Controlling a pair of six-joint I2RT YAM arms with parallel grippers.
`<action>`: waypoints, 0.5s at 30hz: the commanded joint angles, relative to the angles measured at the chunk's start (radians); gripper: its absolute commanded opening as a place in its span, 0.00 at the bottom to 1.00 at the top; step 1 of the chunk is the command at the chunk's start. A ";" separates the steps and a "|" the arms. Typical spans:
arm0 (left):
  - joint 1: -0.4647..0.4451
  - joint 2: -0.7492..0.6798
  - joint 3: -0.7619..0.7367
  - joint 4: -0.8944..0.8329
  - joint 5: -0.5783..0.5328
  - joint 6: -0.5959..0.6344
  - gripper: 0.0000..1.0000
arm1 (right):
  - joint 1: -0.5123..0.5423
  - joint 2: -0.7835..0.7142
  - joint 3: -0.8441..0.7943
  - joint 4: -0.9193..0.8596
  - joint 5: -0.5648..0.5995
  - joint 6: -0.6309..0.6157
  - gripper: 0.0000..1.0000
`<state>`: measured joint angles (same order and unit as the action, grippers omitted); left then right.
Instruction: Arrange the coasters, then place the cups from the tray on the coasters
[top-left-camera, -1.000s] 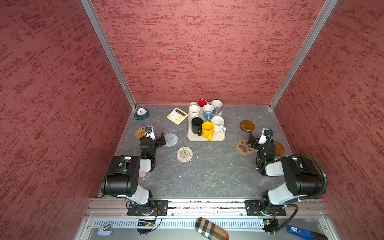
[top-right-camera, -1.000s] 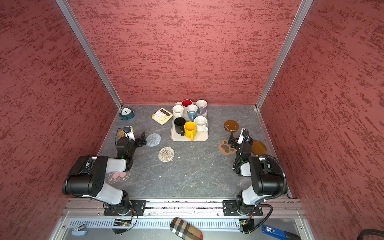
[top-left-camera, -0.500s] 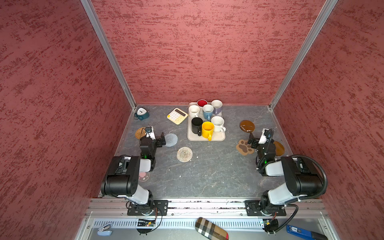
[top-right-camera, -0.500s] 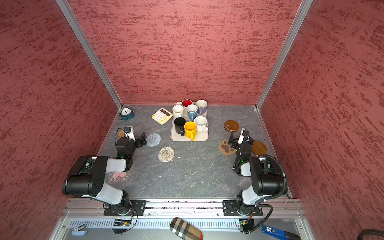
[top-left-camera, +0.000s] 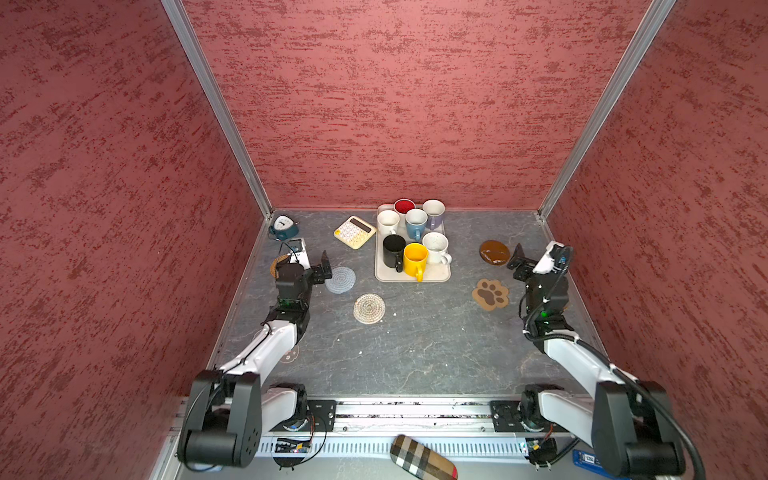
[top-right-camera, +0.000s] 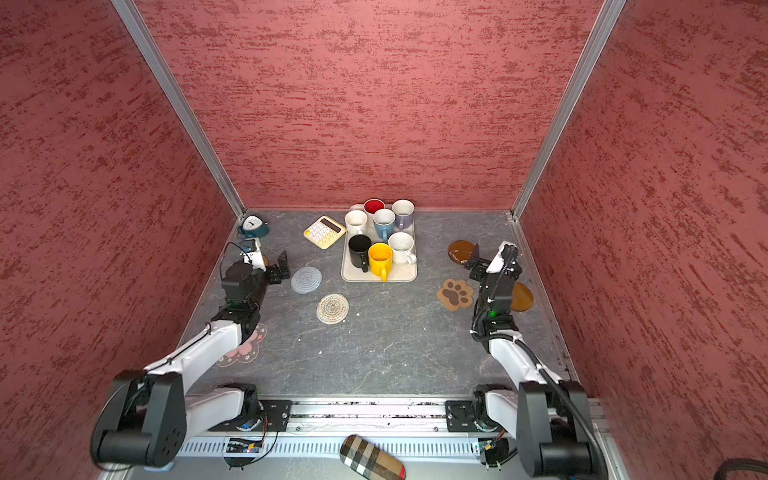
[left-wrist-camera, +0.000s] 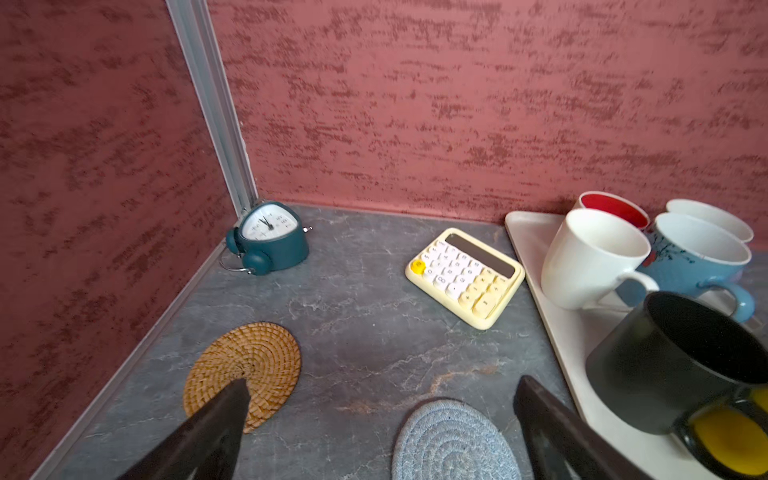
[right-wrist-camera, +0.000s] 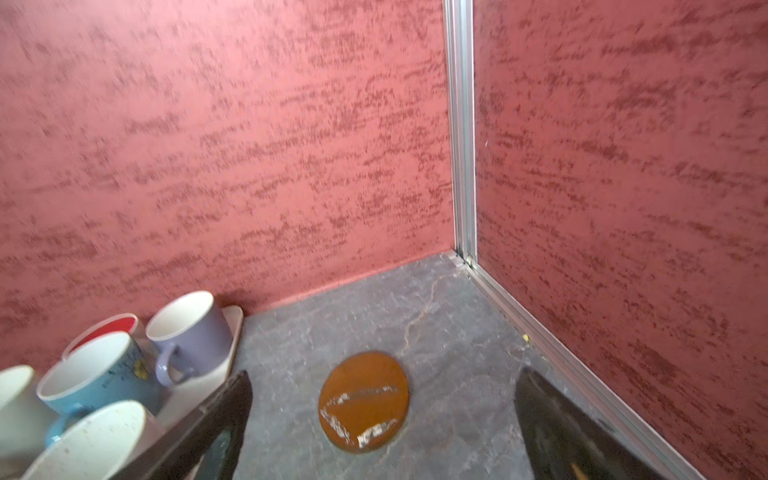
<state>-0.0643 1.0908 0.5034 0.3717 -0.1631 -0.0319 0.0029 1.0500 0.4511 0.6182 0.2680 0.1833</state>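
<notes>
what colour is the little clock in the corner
The clock is dark teal with a white face, clearest in the left wrist view.

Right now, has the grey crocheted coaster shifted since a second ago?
No. The grey crocheted coaster lies at the same gap from the near left corner of the tray as a second ago.

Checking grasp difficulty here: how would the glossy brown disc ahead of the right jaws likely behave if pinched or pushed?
The glossy brown disc lies flat on the table, so there is probably little edge to pinch. Its sharp reflections suggest a hard, smooth surface: likely stiff, and apt to slide when pushed. It looks thin, so probably light.
</notes>
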 joint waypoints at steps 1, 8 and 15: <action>-0.006 -0.120 0.087 -0.309 -0.014 -0.085 1.00 | 0.012 -0.102 0.072 -0.294 -0.017 0.112 0.98; -0.037 -0.289 0.307 -0.837 0.025 -0.230 1.00 | 0.099 -0.224 0.194 -0.636 -0.191 0.214 0.91; -0.193 -0.209 0.563 -1.350 -0.231 -0.456 1.00 | 0.264 -0.247 0.261 -0.863 -0.245 0.162 0.89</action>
<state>-0.2123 0.8230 0.9939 -0.6468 -0.2592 -0.3508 0.2241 0.8227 0.6773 -0.0792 0.0673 0.3511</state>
